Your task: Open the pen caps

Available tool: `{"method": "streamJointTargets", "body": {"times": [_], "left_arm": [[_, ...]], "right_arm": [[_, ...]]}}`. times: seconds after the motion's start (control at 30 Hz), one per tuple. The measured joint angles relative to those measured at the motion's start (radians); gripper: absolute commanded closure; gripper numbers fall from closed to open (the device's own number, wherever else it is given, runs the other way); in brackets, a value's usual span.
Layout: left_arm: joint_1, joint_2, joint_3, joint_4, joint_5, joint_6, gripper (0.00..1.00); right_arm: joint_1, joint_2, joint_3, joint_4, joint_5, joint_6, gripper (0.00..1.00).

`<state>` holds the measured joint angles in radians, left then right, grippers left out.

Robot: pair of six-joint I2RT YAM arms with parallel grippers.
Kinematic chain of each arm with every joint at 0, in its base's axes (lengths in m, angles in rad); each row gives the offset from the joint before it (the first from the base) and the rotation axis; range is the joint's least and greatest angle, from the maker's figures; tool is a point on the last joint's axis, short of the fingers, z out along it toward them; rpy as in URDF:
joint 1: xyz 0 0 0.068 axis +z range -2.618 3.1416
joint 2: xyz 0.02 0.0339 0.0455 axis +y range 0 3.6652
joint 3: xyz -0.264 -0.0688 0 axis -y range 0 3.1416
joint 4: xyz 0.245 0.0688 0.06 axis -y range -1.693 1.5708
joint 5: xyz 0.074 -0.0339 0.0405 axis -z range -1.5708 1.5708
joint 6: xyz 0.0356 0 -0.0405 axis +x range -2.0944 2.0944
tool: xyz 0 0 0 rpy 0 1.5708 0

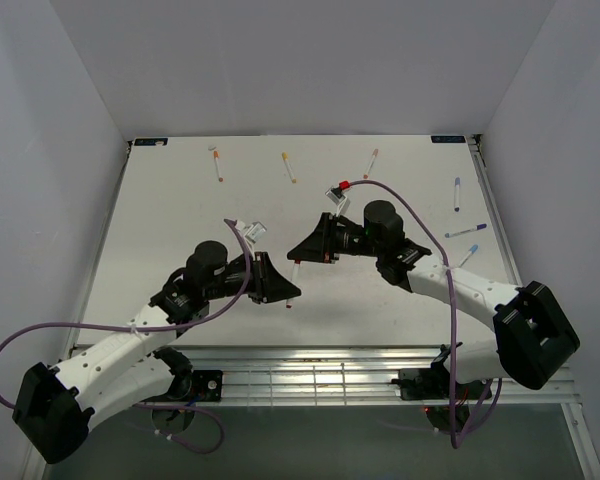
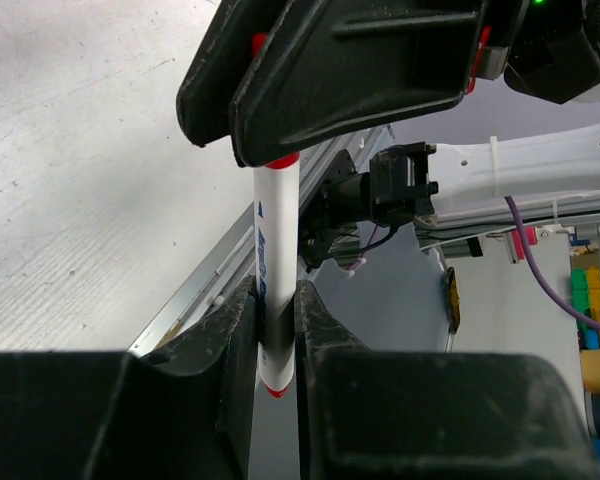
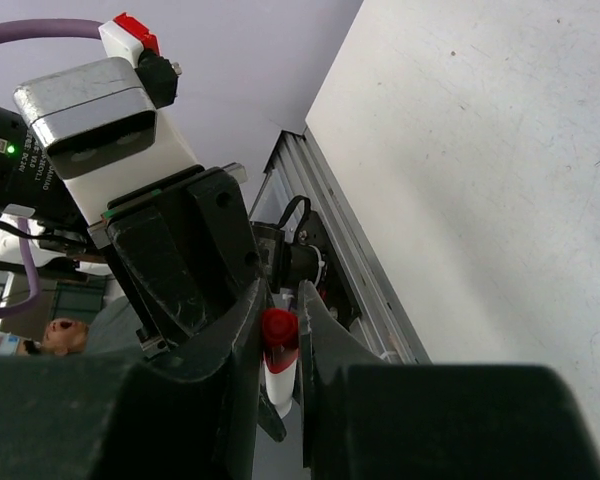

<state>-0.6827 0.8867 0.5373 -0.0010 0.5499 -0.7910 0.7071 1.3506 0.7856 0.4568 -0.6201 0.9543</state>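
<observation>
The left pincer (image 2: 277,312) is clamping narrowly on the white pen barrel (image 2: 277,230), holding it in the air above the tabletop (image 1: 180,210). The right pincer (image 3: 280,308) is squeezing the red pen cap (image 3: 278,328) at the barrel's opposite end. Other capped pens (image 1: 289,167) are lying scattered along the tabletop's far side
</observation>
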Motion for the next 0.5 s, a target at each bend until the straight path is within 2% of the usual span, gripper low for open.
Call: {"method": "streamJointTargets", "body": {"times": [0.1,0.33,0.5], "left_arm": [[-0.001,0.001,0.018,-0.051,-0.034,0.008,1.00],[-0.018,0.013,0.102,-0.204,-0.170,0.031,1.00],[-0.034,0.053,0.200,-0.335,-0.324,0.031,1.00]], "right_arm": [[0.000,0.002,0.000,-0.010,0.013,-0.005,0.92],[0.008,0.023,0.076,-0.154,0.109,-0.030,0.92],[0.040,0.067,0.200,-0.335,0.254,-0.052,0.92]]}}
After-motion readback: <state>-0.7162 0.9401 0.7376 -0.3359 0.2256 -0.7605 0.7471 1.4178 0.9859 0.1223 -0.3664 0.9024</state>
